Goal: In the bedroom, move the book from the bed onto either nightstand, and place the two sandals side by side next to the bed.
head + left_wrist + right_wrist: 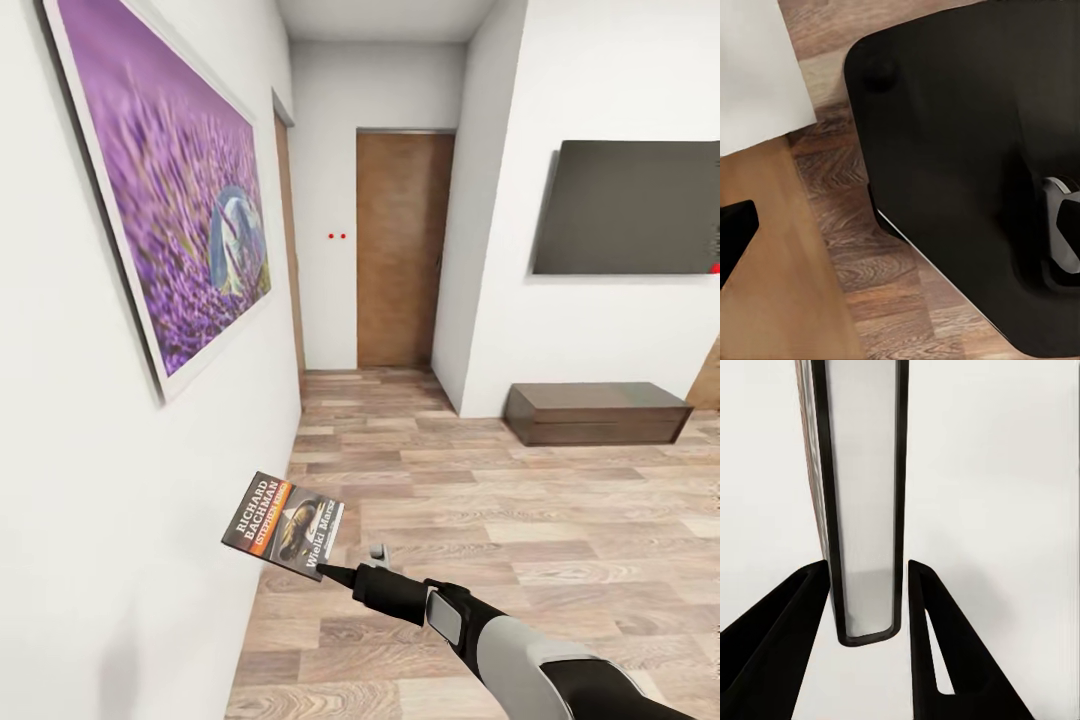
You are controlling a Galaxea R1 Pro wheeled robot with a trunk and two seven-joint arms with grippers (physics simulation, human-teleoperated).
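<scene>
Wall television (630, 205): right side cut off by the head view's edge. Book (285, 525): small cover lettering partly illegible. Lavender picture (160, 190): upper left corner cropped.

Looking down at wood-plank floor (844, 225), mostly covered by the robot's big black base (952, 165). White wall (754, 67) in one corner, a lighter wood panel (776, 285) under it, and a black fingertip (735, 232) poking in at the edge.

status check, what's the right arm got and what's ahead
Right gripper shut on book, held off the floor. Left gripper state unclear. Wall close beside book; hallway floor ahead, door at far end.
</scene>
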